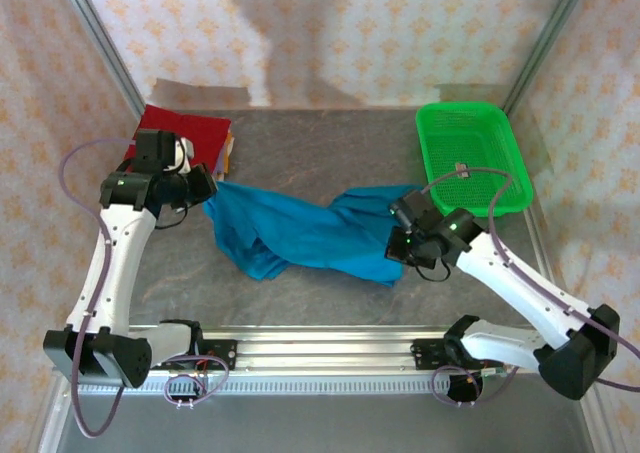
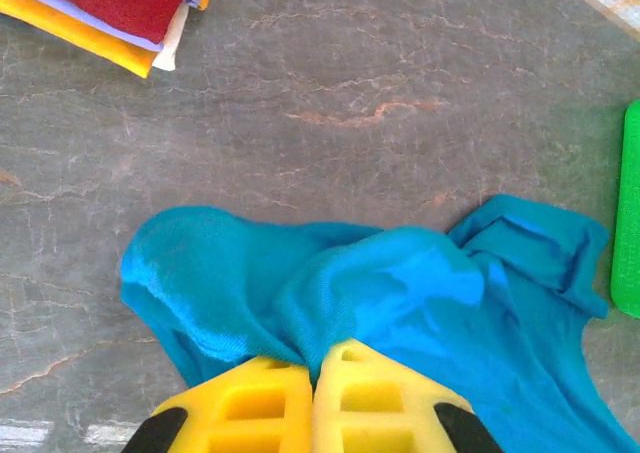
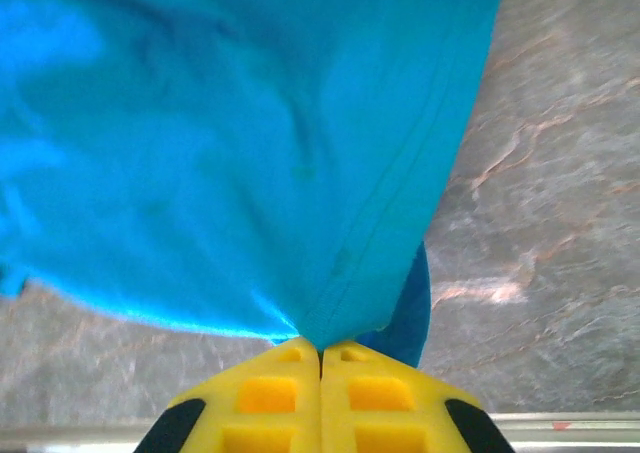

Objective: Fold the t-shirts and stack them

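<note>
A teal-blue t-shirt (image 1: 300, 235) hangs stretched and rumpled between my two grippers over the middle of the table. My left gripper (image 1: 207, 185) is shut on its left end; in the left wrist view the yellow jaws pinch a fold of the teal-blue t-shirt (image 2: 400, 293) at the left gripper (image 2: 316, 368). My right gripper (image 1: 396, 235) is shut on its right end; the right wrist view has a hemmed corner of the teal-blue t-shirt (image 3: 250, 153) clamped in the right gripper (image 3: 320, 351). A stack of folded t-shirts (image 1: 185, 133), dark red on top, lies at the back left, the same stack of folded t-shirts (image 2: 110, 13) showing yellow and orange edges.
A green mesh basket (image 1: 470, 158) stands at the back right, its rim (image 2: 630, 213) seen beside the shirt. A metal rail (image 1: 320, 348) runs along the near edge. The grey table (image 1: 320, 143) shows bare stone behind the shirt.
</note>
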